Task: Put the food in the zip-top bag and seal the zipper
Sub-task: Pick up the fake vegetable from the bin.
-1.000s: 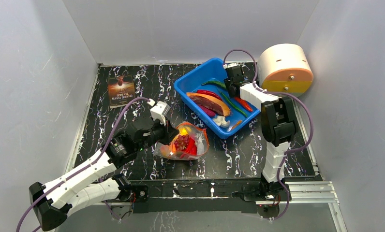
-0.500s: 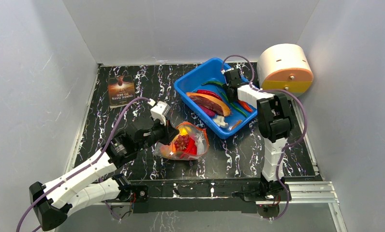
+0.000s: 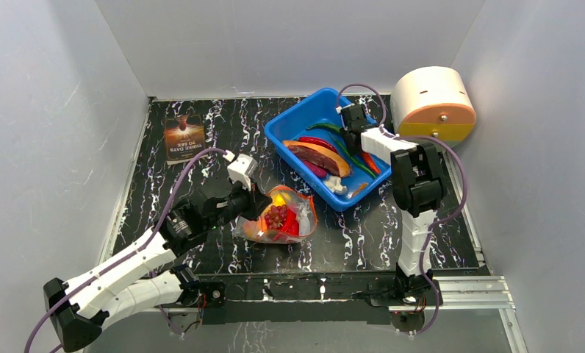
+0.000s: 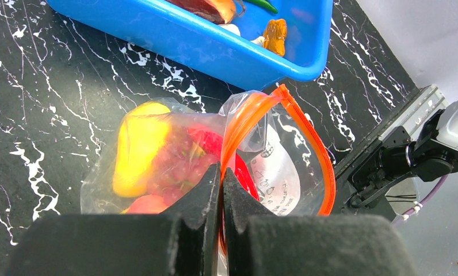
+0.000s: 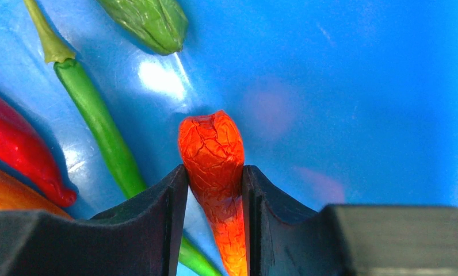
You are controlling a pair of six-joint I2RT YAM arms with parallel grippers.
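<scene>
The clear zip-top bag [image 3: 281,217] lies at the table's front middle, its orange zipper [image 4: 307,135] gaping open. Inside are a yellow fruit [image 4: 137,144], purple grapes [image 4: 178,167] and red pieces. My left gripper [image 4: 221,178] is shut on the bag's mouth edge at the zipper; it also shows in the top view [image 3: 254,200]. My right gripper [image 5: 214,178] is inside the blue tub [image 3: 304,121], shut on a wrinkled orange-red chili [image 5: 212,146]. A green chili [image 5: 97,121] and a red chili [image 5: 19,146] lie beside it.
The tub also holds a brown-orange slice [image 3: 317,156], a purple piece, a white piece and a green pod [image 5: 149,20]. A brown printed card [image 3: 184,137] lies back left. A cream and yellow cylinder [image 3: 433,103] stands back right.
My right gripper has moved a little left and down into the tub, onto the orange-red chili. The left gripper and the bag have stayed put.
</scene>
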